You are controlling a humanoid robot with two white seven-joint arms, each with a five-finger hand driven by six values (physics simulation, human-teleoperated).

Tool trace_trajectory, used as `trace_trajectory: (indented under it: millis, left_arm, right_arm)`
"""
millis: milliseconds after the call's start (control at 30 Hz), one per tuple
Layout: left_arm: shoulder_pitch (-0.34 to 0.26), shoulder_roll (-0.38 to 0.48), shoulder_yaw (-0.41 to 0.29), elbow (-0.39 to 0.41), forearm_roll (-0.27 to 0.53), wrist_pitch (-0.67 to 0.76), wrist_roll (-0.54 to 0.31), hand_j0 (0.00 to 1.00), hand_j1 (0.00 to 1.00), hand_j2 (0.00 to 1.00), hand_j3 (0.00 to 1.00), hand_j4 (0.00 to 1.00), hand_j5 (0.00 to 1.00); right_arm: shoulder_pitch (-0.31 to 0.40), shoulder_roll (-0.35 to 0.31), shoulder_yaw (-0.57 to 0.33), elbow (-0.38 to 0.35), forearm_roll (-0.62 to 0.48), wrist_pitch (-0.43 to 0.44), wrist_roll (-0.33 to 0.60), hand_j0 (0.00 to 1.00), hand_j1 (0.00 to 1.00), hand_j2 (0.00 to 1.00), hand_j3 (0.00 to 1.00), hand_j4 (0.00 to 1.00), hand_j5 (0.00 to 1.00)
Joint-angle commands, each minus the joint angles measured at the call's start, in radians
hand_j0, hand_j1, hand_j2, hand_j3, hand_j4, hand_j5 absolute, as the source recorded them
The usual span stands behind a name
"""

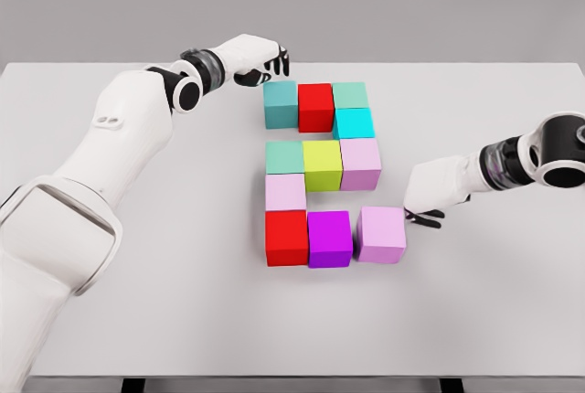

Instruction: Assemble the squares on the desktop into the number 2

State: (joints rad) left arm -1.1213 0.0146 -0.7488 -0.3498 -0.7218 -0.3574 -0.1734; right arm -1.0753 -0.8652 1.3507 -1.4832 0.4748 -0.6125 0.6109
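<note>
Coloured cubes on the white table (137, 320) form a blocky figure. Top row: teal cube (281, 104), red cube (316, 107), pale green cube (350, 94), with a cyan cube (355, 122) below it. Middle row: green-teal cube (284, 156), yellow-green cube (323, 164), lilac cube (361, 163). Below come a pale pink cube (285, 192), a red cube (286, 237), a purple cube (330, 238) and a slightly skewed lilac cube (381, 234). My right hand (430, 206) rests palm down just right of that last cube, fingers relaxed, holding nothing. My left hand (260, 64) hovers behind the teal cube, fingers curled, empty.
The table's far edge runs just behind my left hand. Its dark legs (132, 384) show under the near edge.
</note>
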Motion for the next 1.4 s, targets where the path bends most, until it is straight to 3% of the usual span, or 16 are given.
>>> trace_trajectory:
  millis: [0,300,567,1033,1367]
  left_arm:
    - [0.0,0.001,0.005,-0.001,0.002,-0.002,0.0,0.53,0.53,0.53,0.53,0.53,0.53]
    - [0.0,0.001,0.003,-0.001,0.002,-0.012,-0.003,0.55,0.55,0.55,0.55,0.55,0.55]
    - [-0.002,0.005,-0.029,-0.001,0.004,-0.011,0.0,0.55,0.55,0.55,0.55,0.55,0.55]
    - [0.002,0.008,-0.03,-0.005,0.004,-0.023,-0.003,0.56,0.56,0.56,0.56,0.56,0.56]
    - [0.002,0.01,-0.03,-0.005,0.004,-0.048,-0.017,0.57,0.57,0.57,0.57,0.57,0.57]
  right_arm:
    - [0.0,-0.001,-0.002,0.003,-0.002,0.002,0.0,0.12,0.12,0.12,0.12,0.12,0.12]
    - [0.0,-0.014,-0.001,0.001,0.019,0.002,0.0,0.12,0.12,0.12,0.12,0.12,0.12]
    - [0.002,-0.069,-0.001,-0.06,0.015,0.002,0.0,0.12,0.12,0.12,0.12,0.12,0.12]
    - [0.0,-0.081,0.001,-0.146,0.005,0.002,0.0,0.13,0.13,0.13,0.13,0.13,0.13]
    - [0.002,-0.07,0.002,-0.147,0.004,0.002,0.0,0.13,0.13,0.13,0.13,0.13,0.13]
